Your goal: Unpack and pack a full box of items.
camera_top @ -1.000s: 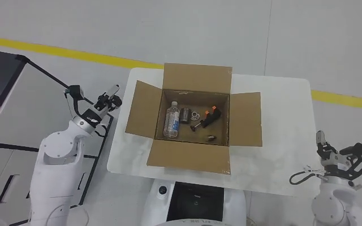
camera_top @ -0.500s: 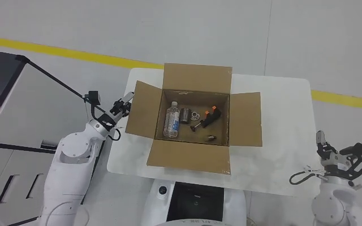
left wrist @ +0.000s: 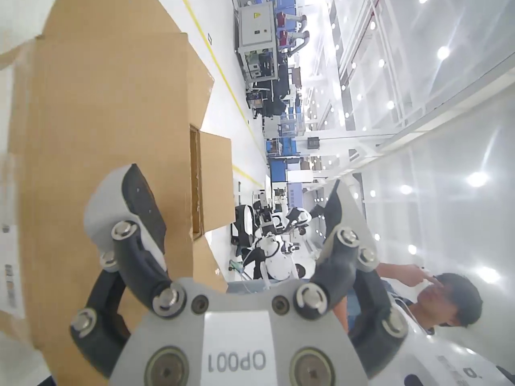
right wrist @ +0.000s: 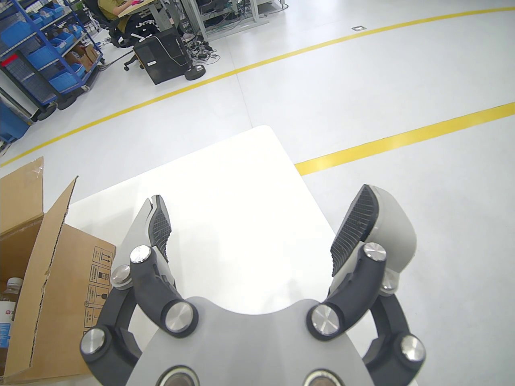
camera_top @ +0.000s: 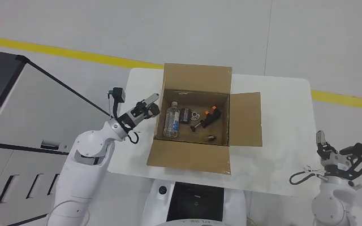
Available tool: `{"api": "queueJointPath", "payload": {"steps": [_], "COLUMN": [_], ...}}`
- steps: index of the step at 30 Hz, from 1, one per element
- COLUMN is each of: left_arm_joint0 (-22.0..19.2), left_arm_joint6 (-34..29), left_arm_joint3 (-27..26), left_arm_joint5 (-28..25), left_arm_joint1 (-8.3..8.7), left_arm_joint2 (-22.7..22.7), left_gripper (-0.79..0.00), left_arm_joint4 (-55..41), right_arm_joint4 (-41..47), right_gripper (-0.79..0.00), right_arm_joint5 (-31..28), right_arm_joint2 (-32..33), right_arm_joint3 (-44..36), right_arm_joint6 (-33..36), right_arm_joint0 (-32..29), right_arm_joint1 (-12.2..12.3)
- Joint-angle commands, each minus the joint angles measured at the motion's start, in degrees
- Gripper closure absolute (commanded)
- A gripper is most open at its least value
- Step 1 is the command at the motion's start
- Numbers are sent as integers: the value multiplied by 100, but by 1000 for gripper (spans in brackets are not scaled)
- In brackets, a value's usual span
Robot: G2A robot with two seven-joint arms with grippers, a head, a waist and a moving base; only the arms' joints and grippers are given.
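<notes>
An open cardboard box (camera_top: 195,150) stands on the white table (camera_top: 283,113). Inside lie a clear water bottle (camera_top: 171,120), a metal cylinder (camera_top: 185,114), an orange and black tool (camera_top: 210,114) and a small dark part (camera_top: 211,137). My left gripper (camera_top: 148,105) is open at the box's left side, with one finger (left wrist: 136,198) against the cardboard of the left flap (left wrist: 100,114). Low at the right, off the table's near corner, my right gripper (camera_top: 337,148) is open and holds nothing (right wrist: 261,226). The box (right wrist: 44,251) and bottle (right wrist: 8,303) lie far from it.
The far, right and near flaps are spread open around the box. A black frame (camera_top: 34,73) stands left of the table. A yellow floor line (camera_top: 68,53) runs behind. The table's right corner (right wrist: 265,134) lies ahead of my right gripper.
My left arm has swung right from beside the table to the box's left side. The left flap, spread open before, now stands up at the gripper. The right arm has kept still.
</notes>
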Motion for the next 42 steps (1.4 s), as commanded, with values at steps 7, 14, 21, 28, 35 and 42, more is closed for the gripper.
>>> {"api": "queueJointPath", "payload": {"steps": [7,14,21,28,35,42], "left_arm_joint0": [57,57,82,-230,-751,-1027], "left_arm_joint6": [19,19,24,-244,-109,209], "left_arm_joint3": [-107,-107,-84,104,765,1112], "left_arm_joint5": [225,225,271,462,285,162], "left_arm_joint1": [-24,-24,-39,-84,-169,-164], "left_arm_joint2": [340,340,395,976,1568,1559], "left_gripper": [-785,-785,-785,-785,-785,-785], "left_arm_joint4": [-25,-25,-282,-387,-127,428], "right_arm_joint4": [0,0,0,0,0,0], "right_gripper": [-785,-785,-785,-785,-785,-785], "right_arm_joint5": [0,0,0,0,0,0], "right_arm_joint2": [0,0,0,0,0,0], "right_arm_joint3": [0,0,0,0,0,0], "right_arm_joint6": [0,0,0,0,0,0], "right_arm_joint0": [0,0,0,0,0,0], "right_arm_joint1": [0,0,0,0,0,0]}}
